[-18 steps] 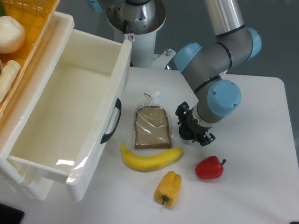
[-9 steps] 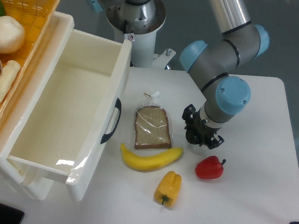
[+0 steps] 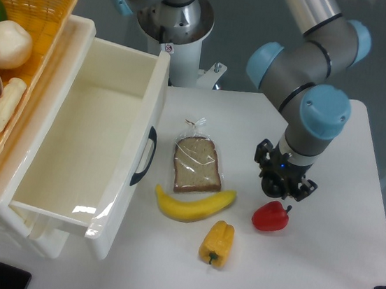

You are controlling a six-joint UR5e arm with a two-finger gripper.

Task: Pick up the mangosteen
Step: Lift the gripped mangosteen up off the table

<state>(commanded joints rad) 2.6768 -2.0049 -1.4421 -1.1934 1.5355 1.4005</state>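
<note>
My gripper [image 3: 281, 186] points straight down over the table, just above and beyond the red bell pepper [image 3: 271, 216]. A small dark round shape sits between its black fingers; it looks like the mangosteen [image 3: 271, 188], held a little above the table. It is mostly hidden by the fingers and the wrist, and its stem nub does not show. No other dark ball lies on the table.
A bagged bread slice [image 3: 197, 164], a banana [image 3: 193, 204] and a yellow pepper [image 3: 217, 243] lie left of the gripper. A white open drawer [image 3: 88, 139] stands at the left, with a yellow basket of food [image 3: 16, 38] on top. The table's right edge [image 3: 376, 202] is close.
The arm has moved right, from beside the bread to above the red pepper, and looks higher. The dark ball has gone with the gripper; nothing is left where it was.
</note>
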